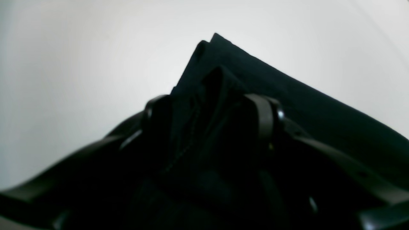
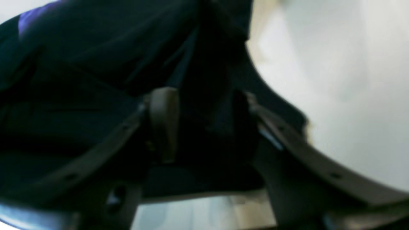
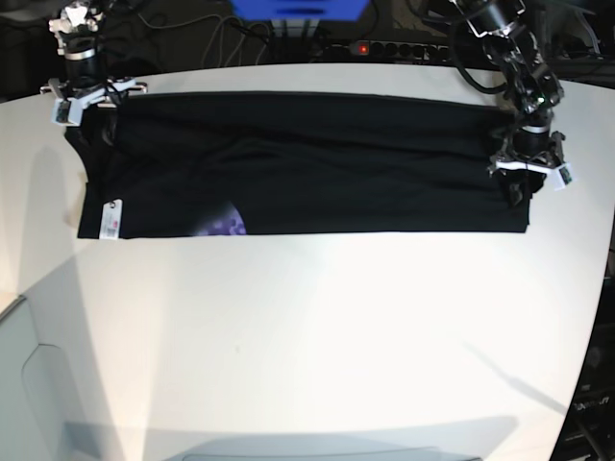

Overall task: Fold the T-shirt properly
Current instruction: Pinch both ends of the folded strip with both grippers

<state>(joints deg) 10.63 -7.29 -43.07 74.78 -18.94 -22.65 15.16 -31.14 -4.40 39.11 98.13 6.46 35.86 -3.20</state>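
Note:
The black T-shirt (image 3: pixel 307 163) lies folded into a long band across the far part of the white table (image 3: pixel 317 336). A white tag (image 3: pixel 110 219) and a bit of purple print (image 3: pixel 226 224) show near its front left. My left gripper (image 3: pixel 524 184) is at the band's right end, half open around a peak of black fabric (image 1: pixel 220 86) between its fingers (image 1: pixel 265 111). My right gripper (image 3: pixel 85 108) is at the far left corner, and black fabric (image 2: pixel 204 105) is bunched between its fingers (image 2: pixel 164 121).
A blue box (image 3: pixel 298 8), a power strip with a red light (image 3: pixel 363 48) and cables lie behind the table's far edge. A pale panel (image 3: pixel 38 384) stands at the lower left. The table's right edge curves close to my left arm.

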